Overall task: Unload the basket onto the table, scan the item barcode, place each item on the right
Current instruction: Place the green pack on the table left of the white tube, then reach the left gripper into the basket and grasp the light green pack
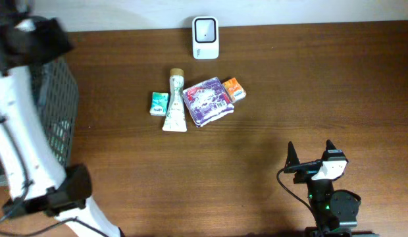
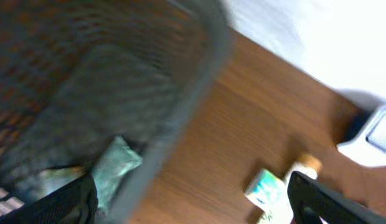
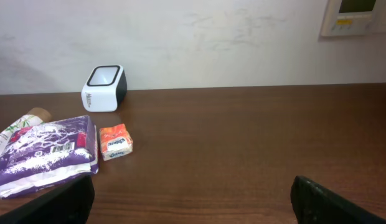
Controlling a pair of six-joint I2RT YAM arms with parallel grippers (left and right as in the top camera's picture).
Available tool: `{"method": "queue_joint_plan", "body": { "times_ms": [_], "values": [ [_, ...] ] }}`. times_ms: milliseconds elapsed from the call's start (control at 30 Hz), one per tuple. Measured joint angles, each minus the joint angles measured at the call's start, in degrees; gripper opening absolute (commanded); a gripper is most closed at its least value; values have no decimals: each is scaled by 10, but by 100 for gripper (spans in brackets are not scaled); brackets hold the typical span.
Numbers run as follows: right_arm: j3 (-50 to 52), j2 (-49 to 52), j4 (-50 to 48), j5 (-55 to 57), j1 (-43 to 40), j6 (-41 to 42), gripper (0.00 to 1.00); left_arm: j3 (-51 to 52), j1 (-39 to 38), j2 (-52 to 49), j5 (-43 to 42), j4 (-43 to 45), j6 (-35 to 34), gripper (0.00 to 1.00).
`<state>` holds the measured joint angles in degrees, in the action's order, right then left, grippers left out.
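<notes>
The left gripper (image 2: 192,198) hangs wide open and empty over the basket (image 2: 205,81), where a green packet (image 2: 115,169) lies. The right gripper (image 1: 310,147) is open and empty too. The scanner (image 1: 205,37) stands on the surface (image 1: 289,85) near the purple packet (image 1: 207,101).

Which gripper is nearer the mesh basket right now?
Left. The left gripper hangs over the mesh basket, looking into it; the right gripper sits far off to the basket's right.
</notes>
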<state>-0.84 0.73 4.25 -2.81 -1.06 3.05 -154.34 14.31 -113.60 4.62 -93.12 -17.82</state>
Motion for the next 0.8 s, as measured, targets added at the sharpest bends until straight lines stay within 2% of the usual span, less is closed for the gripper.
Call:
{"method": "queue_joint_plan", "body": {
  "times_ms": [167,267,400,533,600,800],
  "values": [
    [0,0,0,0,0,0,99,1,122,8,-45,-4,-4,100],
    [0,0,0,0,0,0,99,16,191,8,-54,16,-4,95],
    [0,0,0,0,0,0,99,59,245,7,-67,57,17,92],
    [0,0,0,0,0,0,99,136,270,3,-125,134,96,92],
    [0,0,0,0,0,0,99,182,275,-2,-151,158,148,99],
    [0,0,0,0,0,0,99,356,278,-21,-183,213,281,99]
  ]
}}
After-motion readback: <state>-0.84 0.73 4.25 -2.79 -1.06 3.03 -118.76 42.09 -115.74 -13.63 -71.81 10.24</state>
